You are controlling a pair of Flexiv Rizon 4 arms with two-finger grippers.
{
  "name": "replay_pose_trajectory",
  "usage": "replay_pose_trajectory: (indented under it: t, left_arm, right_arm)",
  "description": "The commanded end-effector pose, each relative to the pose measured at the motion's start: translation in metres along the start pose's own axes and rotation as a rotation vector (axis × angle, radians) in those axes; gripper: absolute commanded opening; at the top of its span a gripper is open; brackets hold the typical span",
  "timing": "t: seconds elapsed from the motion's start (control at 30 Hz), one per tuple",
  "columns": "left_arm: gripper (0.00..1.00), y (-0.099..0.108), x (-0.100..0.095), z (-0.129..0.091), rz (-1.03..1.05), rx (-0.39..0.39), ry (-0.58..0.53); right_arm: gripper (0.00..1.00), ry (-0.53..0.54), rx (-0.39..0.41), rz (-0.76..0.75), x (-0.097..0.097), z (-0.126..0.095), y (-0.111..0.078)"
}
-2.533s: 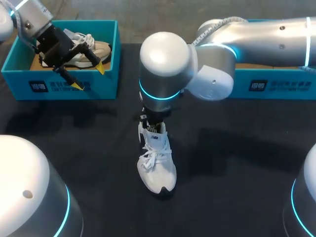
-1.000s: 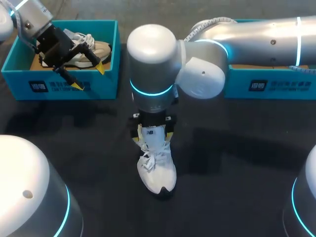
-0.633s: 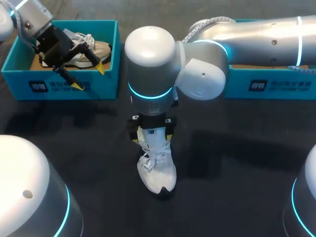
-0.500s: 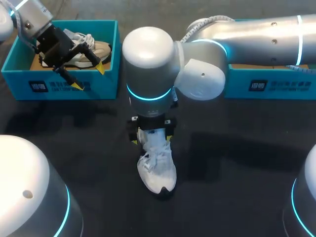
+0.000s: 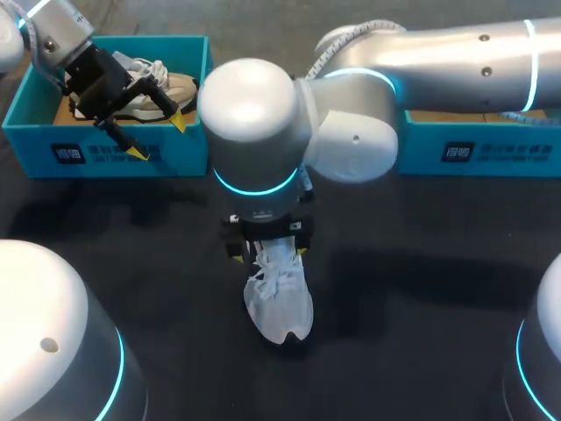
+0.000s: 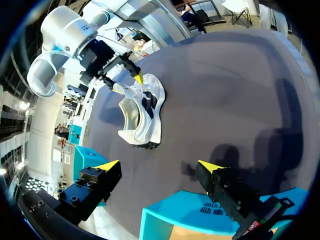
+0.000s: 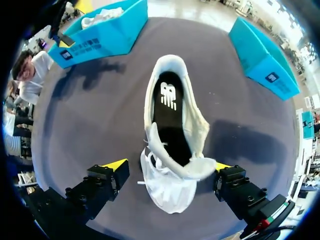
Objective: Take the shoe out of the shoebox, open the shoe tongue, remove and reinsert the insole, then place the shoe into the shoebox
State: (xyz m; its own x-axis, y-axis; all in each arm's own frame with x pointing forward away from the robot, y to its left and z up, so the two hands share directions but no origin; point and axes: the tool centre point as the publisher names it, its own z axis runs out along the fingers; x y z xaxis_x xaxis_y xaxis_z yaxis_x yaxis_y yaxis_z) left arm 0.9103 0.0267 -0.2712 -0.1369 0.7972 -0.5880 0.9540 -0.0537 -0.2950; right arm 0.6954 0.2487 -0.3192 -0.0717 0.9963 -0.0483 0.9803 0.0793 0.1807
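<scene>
A white shoe [image 5: 280, 307] stands on the black table, toe toward the near edge. In the right wrist view its black insole [image 7: 171, 117] shows in the opening, and the tongue [image 7: 172, 167] is folded toward the laces. My right gripper [image 5: 266, 248] hangs over the laces, open, its fingers straddling the shoe [image 7: 170, 192] without touching it. My left gripper [image 5: 158, 136] is open and empty above the front wall of the left teal shoebox [image 5: 114, 151]. From the left wrist, the white shoe [image 6: 145, 120] lies far ahead of the left gripper [image 6: 159, 166], under the right gripper [image 6: 125, 75].
A beige shoe [image 5: 166, 86] lies in the left shoebox. A second teal shoebox [image 5: 478, 151] stands at the back right, partly behind my right arm. Both boxes [image 7: 102, 35] [image 7: 262, 50] lie beyond the shoe's heel.
My right arm has shifted along the shoe from the heel opening toward the laces and the near edge. The left arm and the shoe have stayed put.
</scene>
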Motion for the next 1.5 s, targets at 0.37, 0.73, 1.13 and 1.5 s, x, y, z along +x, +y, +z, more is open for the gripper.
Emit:
replay_pose_trajectory:
  t: [0.37, 0.73, 1.13, 1.5]
  left_arm:
    - [1.0, -0.001, 0.0, 0.0, 0.0, -0.002, 0.003]
    - [1.0, -0.001, 0.0, 0.0, 0.0, -0.002, 0.003]
    - [1.0, -0.001, 0.0, 0.0, 0.0, -0.002, 0.003]
    - [1.0, -0.001, 0.0, 0.0, 0.0, -0.002, 0.003]
  right_arm:
    - [1.0, -0.079, -0.014, 0.053, 0.008, -0.014, -0.007]
    - [0.83, -0.121, -0.004, 0.088, 0.014, -0.018, -0.014]
    - [0.5, -0.147, -0.002, 0.112, 0.01, -0.026, -0.016]
    - [0.49, -0.154, 0.012, 0.121, -0.001, -0.017, -0.013]
